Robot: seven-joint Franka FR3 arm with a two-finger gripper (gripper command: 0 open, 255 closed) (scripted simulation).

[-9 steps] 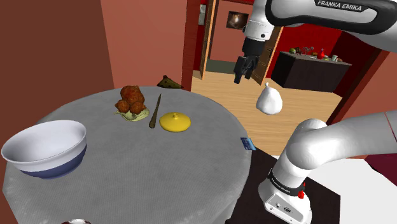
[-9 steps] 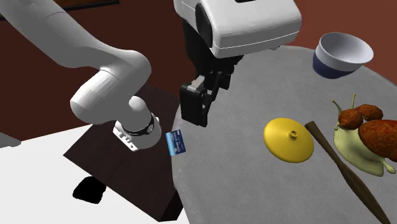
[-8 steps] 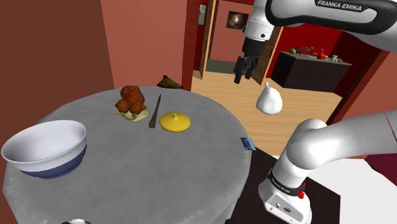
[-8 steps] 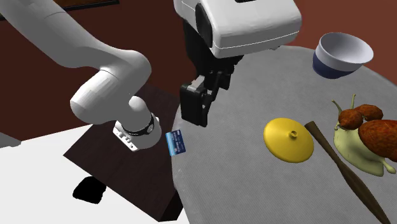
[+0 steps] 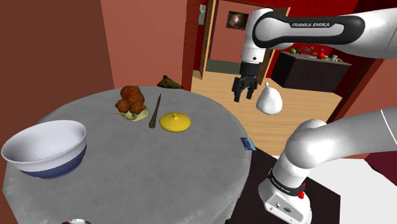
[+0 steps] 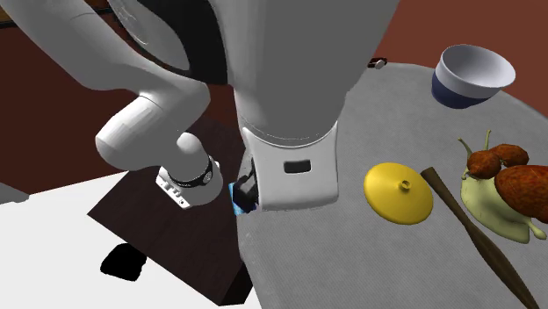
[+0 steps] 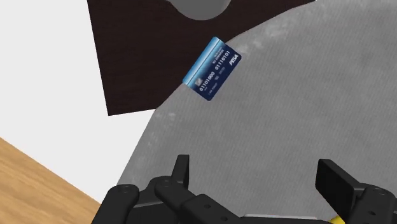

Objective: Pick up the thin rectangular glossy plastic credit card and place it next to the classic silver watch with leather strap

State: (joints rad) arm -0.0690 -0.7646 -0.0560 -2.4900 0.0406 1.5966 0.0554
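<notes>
The thin blue glossy credit card with white numerals lies flat on the very edge of the round grey-clothed table, right of centre in the shoulder view. In the wrist view the card sits ahead of the gripper, one end reaching over the dark brown box stand.

The all-black two-finger gripper hangs in the air in the upper middle of the shoulder view, above the table's far right rim and well apart from the card. Its fingers stand wide apart, with nothing between them.

A round yellow lid rests mid-table; a white bowl with a blue base sits at the lower left.
</notes>
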